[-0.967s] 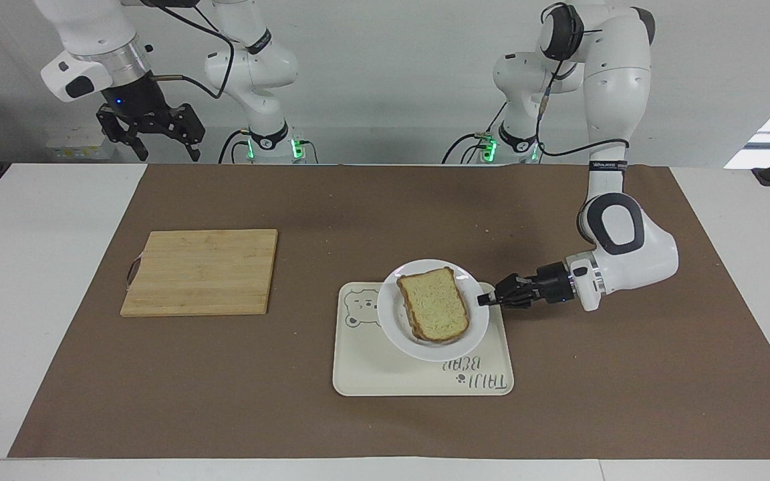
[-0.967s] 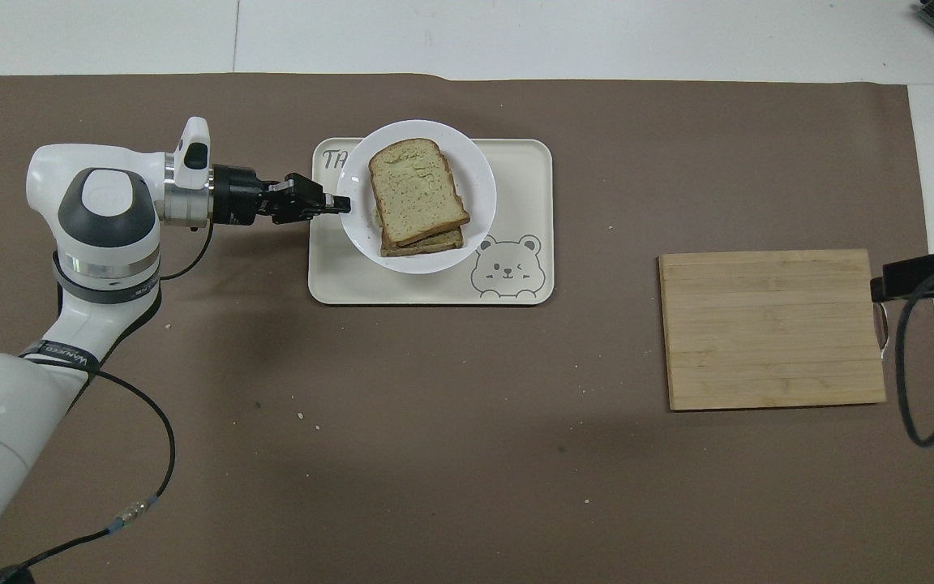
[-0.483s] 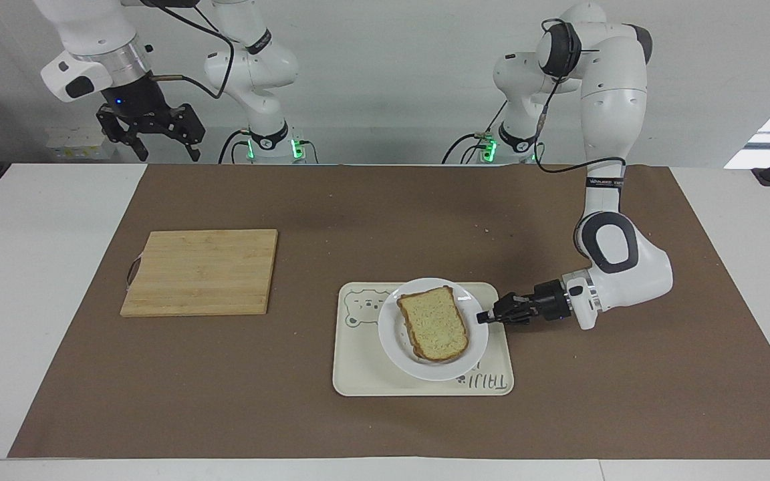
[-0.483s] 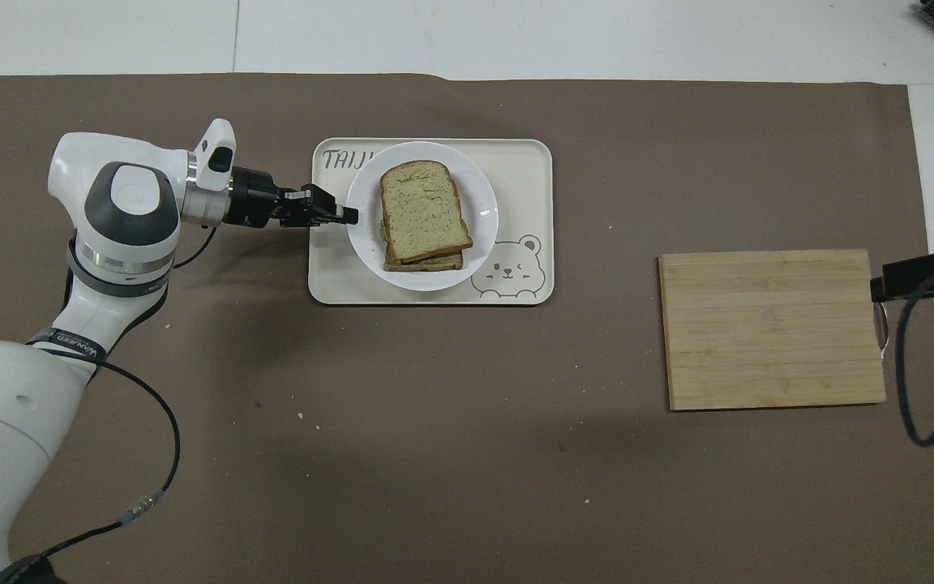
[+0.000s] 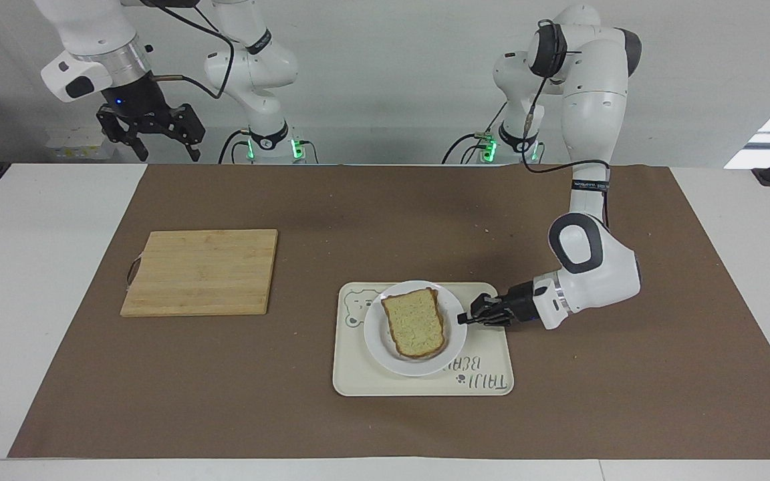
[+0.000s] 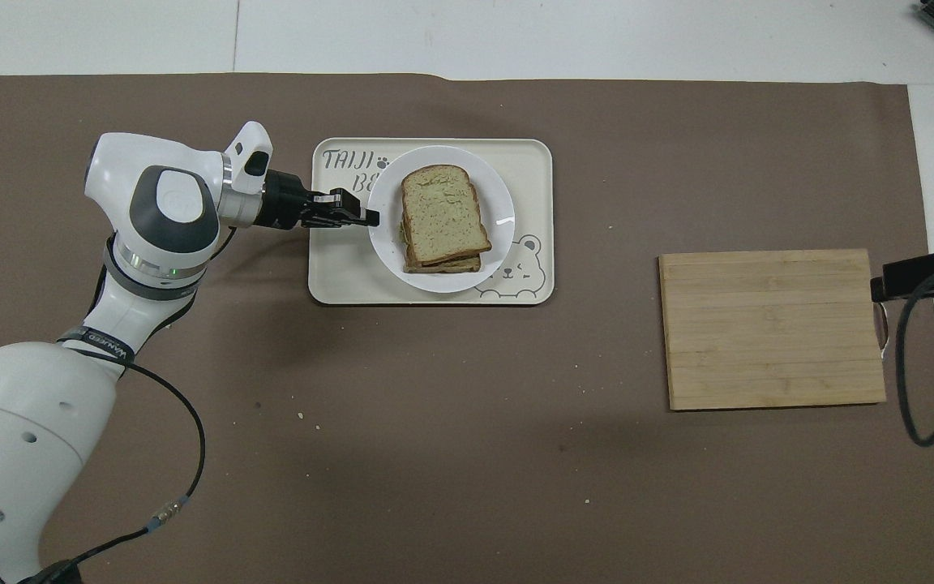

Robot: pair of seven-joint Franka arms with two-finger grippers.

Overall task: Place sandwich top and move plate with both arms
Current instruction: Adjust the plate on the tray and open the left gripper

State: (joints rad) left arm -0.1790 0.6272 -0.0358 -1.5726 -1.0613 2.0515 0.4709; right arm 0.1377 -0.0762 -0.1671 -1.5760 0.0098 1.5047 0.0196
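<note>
I have the left gripper (image 5: 464,319) low over the tray, toward the left arm's end of the table, its fingers narrowed onto the rim of the white plate (image 5: 375,341). From the fingers, the plate and its sandwich lie straight ahead along the line of the wrist, toward the right arm's end. The plate sits on the cream tray (image 5: 358,381); I cannot tell whether it is fully settled there or a touch raised.

The sandwich top (image 5: 415,322) is already on the stack in the middle of the plate, with a lower slice peeking out at the edge nearer the robots. Its long axis runs roughly nearer-to-farther from the robots, rounded end farther, so it lies crosswise to my fingers' approach.

The left arm is by far the closer one. The right gripper (image 5: 151,133) waits high about midway between the table's front and back at the right arm's end, fingers spread wide. The wooden cutting board (image 5: 201,270) lies on the brown mat (image 5: 358,200) between it and the tray, so I judge any two-arm move needs a long reach from that side.

The tray's printing reads "TAIJI BEAR" with a paw mark, and a bear face is drawn at one corner; the plate hides part of both in the overhead view. The lettering on the arm's band is too small for me to read
</note>
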